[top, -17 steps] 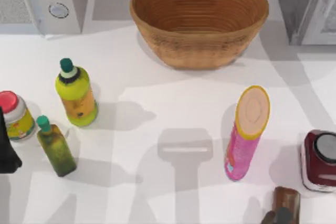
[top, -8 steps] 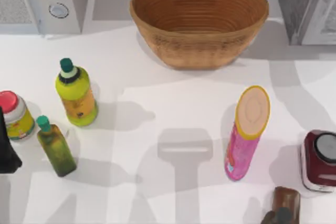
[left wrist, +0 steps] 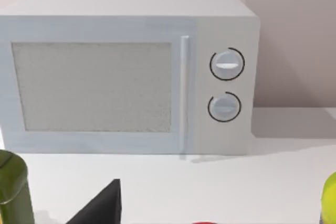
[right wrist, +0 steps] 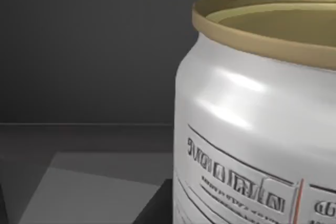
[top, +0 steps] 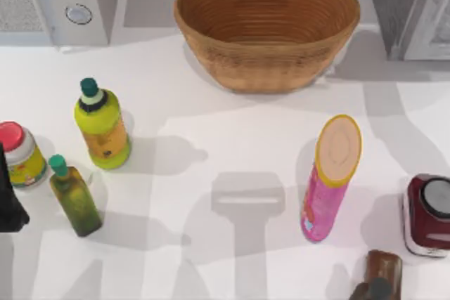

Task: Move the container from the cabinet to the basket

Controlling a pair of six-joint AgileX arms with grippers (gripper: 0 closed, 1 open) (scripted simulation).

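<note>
The container [right wrist: 257,124], a silver can with a gold rim and small print, stands inside the dark grey cabinet [right wrist: 79,51] and looms very close in the right wrist view. A dark part of my right gripper [right wrist: 155,208] shows low beside the can. From above, the cabinet [top: 404,12] sits at the table's back right with its pale door [top: 434,26] swung out. The brown wicker basket [top: 267,68] stands at the back middle with nothing in it. My left arm [top: 8,205] is parked at the left edge.
A white microwave [top: 70,1] fills the back left. On the left stand a yellow-green bottle [top: 102,128], an olive bottle [top: 74,198] and a red-capped jar [top: 20,154]. On the right are a pink tube [top: 329,180], a dark-red jar [top: 427,216] and a brown object [top: 380,275].
The shadows on the table's right side, below the cabinet, have shifted slightly. Nothing on the table has moved, and the left arm has stayed still.
</note>
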